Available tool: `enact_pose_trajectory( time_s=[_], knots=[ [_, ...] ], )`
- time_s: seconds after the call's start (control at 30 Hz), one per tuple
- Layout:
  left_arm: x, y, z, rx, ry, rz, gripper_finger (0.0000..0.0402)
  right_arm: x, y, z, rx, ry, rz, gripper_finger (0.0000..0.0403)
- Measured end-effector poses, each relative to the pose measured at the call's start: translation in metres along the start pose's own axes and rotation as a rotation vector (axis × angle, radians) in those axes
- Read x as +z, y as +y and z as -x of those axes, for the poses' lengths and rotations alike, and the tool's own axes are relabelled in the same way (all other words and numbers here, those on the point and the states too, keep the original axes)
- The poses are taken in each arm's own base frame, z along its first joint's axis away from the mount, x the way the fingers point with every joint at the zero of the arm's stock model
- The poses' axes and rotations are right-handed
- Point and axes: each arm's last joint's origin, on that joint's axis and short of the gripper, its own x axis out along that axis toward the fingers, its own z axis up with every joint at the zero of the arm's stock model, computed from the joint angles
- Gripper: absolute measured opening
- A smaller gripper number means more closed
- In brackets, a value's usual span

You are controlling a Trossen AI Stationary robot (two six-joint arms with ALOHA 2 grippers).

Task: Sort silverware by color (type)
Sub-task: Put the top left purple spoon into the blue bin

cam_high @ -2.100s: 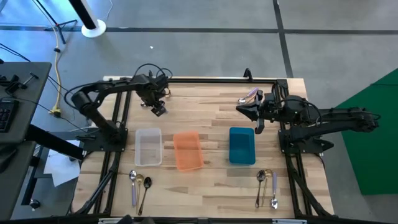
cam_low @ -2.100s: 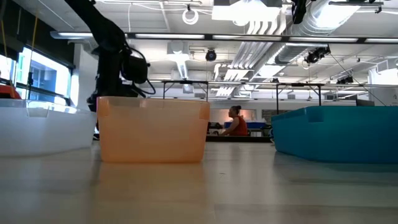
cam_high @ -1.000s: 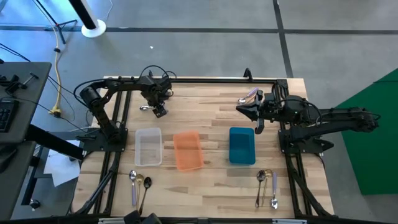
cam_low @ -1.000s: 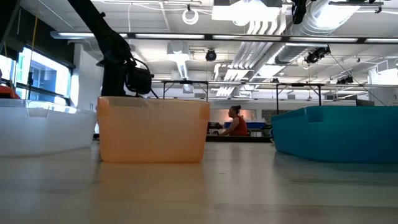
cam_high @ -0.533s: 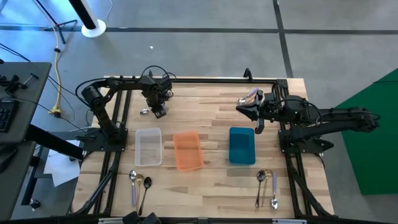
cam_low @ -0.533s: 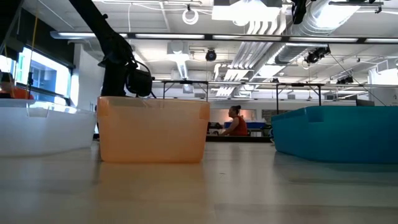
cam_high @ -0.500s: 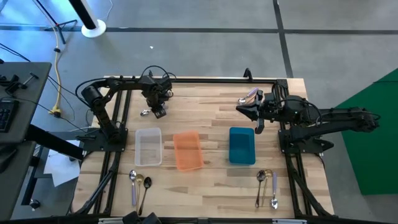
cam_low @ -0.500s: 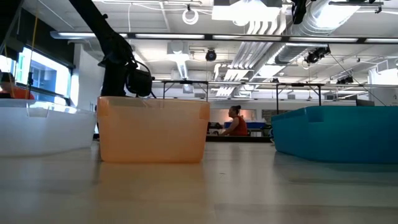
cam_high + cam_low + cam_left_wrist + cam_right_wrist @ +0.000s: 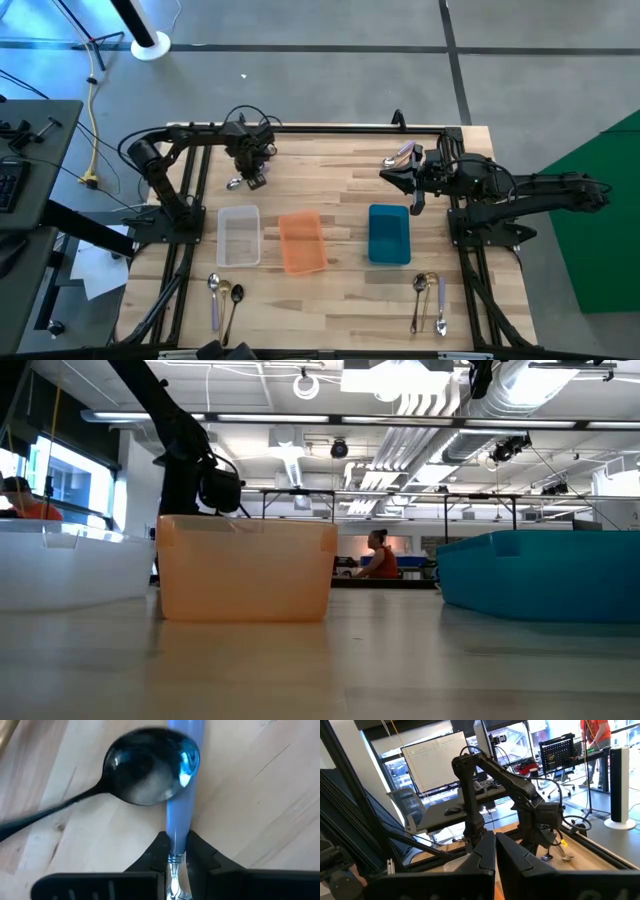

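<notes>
Left arm pinches a lilac-handled spoon at the table's far-left corner

On the light wooden table [image 9: 340, 190], about 11 o'clock, the left gripper [image 9: 176, 851] is clamped narrowly on the slim lilac-handled metal spoon [image 9: 181, 815] — its long axis runs straight out from the fingers, across a dark black spoon [image 9: 145, 772]. The right gripper [image 9: 495, 852], pinched closed and empty, waits near 1 o'clock — well apart.
</notes>
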Motion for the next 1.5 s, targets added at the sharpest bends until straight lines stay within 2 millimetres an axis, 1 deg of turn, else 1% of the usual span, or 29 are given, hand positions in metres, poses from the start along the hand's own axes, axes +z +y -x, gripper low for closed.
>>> enact_pose_trajectory(
  time_s=[0.17, 0.3, 0.5, 0.7, 0.9, 1.13, 1.3, 1.37, 1.5],
  knots=[
    [-0.003, 0.000, 0.009, -0.008, -0.019, 0.001, 0.0021, 0.000, 0.000, 0.000, 0.000, 0.000, 0.002, 0.0000],
    [-0.006, -0.001, 0.020, -0.009, -0.061, 0.002, 0.0021, 0.000, 0.000, 0.000, 0.000, 0.000, 0.002, 0.0000],
    [-0.015, -0.002, 0.045, -0.033, -0.168, 0.009, 0.0021, 0.000, 0.000, 0.000, 0.000, 0.000, 0.002, 0.0000],
    [-0.025, -0.003, 0.068, -0.020, -0.266, 0.019, 0.0021, 0.000, 0.000, 0.000, 0.000, 0.000, 0.002, 0.0000],
    [-0.029, -0.004, 0.076, -0.016, -0.301, 0.031, 0.0021, 0.000, 0.000, 0.000, 0.000, 0.000, 0.002, 0.0000],
    [-0.029, -0.004, 0.077, -0.020, -0.307, 0.038, 0.0021, 0.000, 0.000, 0.000, 0.000, 0.000, 0.002, 0.0000],
    [-0.028, -0.005, 0.078, -0.070, -0.330, 0.046, 0.0021, 0.000, 0.000, 0.000, 0.000, 0.000, -0.001, 0.0000],
    [-0.027, -0.006, 0.081, -0.100, -0.369, 0.051, 0.0021, 0.000, 0.000, 0.000, 0.000, 0.000, -0.001, 0.0000],
    [-0.025, -0.010, 0.098, -0.163, -0.529, 0.083, 0.0021, 0.000, 0.000, 0.000, 0.002, -0.005, -0.002, 0.0000]
  ],
)
